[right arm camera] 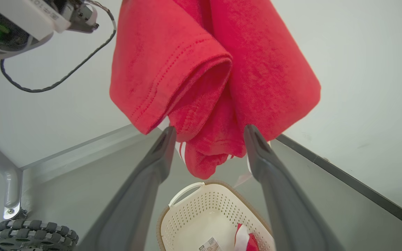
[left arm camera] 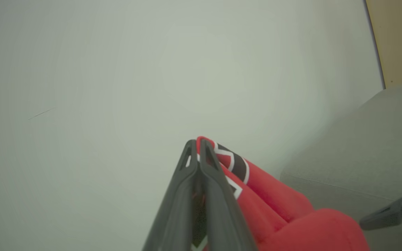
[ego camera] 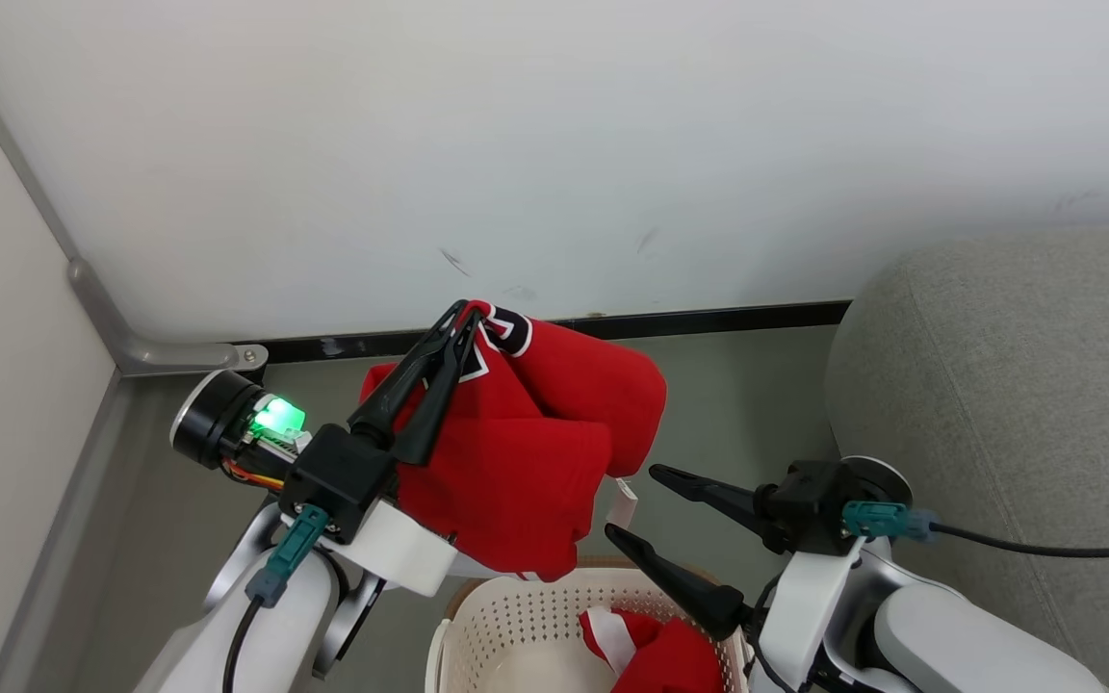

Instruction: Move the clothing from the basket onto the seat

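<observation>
My left gripper (ego camera: 463, 313) is shut on a fold of a red jersey (ego camera: 535, 452), part of the clothing, and holds it up above the basket (ego camera: 516, 616). The left wrist view shows the closed fingertips (left arm camera: 197, 143) pinching the jersey (left arm camera: 274, 202) at its black-and-white print. The cream basket sits on the floor below with another red jersey (ego camera: 670, 654) inside. My right gripper (ego camera: 633, 502) stands open just right of the hanging jersey, holding nothing. In its own view the right gripper (right arm camera: 209, 129) points at the jersey's (right arm camera: 208, 69) lower folds above the basket (right arm camera: 187, 223). The grey seat (ego camera: 1017, 385) is at the right.
A white wall (ego camera: 554, 144) with a black baseboard (ego camera: 709, 318) stands close behind. A grey metal rail (ego camera: 102, 318) runs down the left corner. A ridged wheel (right arm camera: 30, 233) sits on the floor at the left. A black cable (ego camera: 1045, 549) crosses the seat's front.
</observation>
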You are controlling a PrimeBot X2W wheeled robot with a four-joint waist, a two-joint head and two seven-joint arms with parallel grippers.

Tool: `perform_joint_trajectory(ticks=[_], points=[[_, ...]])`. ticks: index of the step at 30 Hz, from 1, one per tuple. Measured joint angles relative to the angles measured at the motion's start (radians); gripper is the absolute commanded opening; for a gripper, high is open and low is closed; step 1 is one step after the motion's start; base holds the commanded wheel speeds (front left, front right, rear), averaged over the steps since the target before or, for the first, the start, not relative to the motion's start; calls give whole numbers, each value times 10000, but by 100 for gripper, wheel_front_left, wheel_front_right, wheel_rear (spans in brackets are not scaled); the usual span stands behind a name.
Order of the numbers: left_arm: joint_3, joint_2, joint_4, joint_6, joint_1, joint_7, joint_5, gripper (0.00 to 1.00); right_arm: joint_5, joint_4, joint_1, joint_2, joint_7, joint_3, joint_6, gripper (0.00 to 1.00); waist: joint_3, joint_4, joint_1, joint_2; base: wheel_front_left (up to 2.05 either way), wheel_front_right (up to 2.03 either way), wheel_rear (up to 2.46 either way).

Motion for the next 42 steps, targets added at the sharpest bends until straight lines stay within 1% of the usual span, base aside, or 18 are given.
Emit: perform_joint_trajectory(ticks=[3,15,23,27,29,32,39,40,41,42], points=[[-123,-42,-69,-58,0,40,2,0,234,81,-255,119,4,127,0,100,11,50,0,0,0,0,0],[-497,-286,-414,-174,-21,238,19,0,717,1110,-912,489,98,865,0,100,65,301,0,0,0,0,0],[-692,-351,-514,-249,-125,355,82,0,1124,1467,-1383,888,82,1607,0,100,98,454,0,0,0,0,0],[-759,-397,-554,-249,-197,382,104,0,1480,1557,-1675,888,69,2228,0,100,116,538,0,0,0,0,0],[-761,-393,-571,-249,-198,395,104,0,1452,1607,-1709,872,-44,2288,0,100,125,561,0,0,0,0,0],[-761,-393,-585,-249,-200,466,105,0,1294,1643,-2246,677,-268,2464,0,100,133,569,0,0,0,0,0],[-773,-397,-606,-247,-201,477,105,0,1325,1590,-2696,708,-800,3062,0,100,144,550,0,0,0,0,0],[-784,-401,-619,-247,-201,479,105,0,1325,1599,-2725,708,-830,3152,0,92,145,547,0,0,0,0,0],[-790,-403,-633,-247,-201,479,105,0,1325,1613,-2742,711,-886,3248,0,73,147,543,0,0,0,0,0],[-790,-403,-633,-247,-201,479,105,0,1325,1613,-2742,711,-886,3248,0,43,147,543,0,0,0,0,0]])
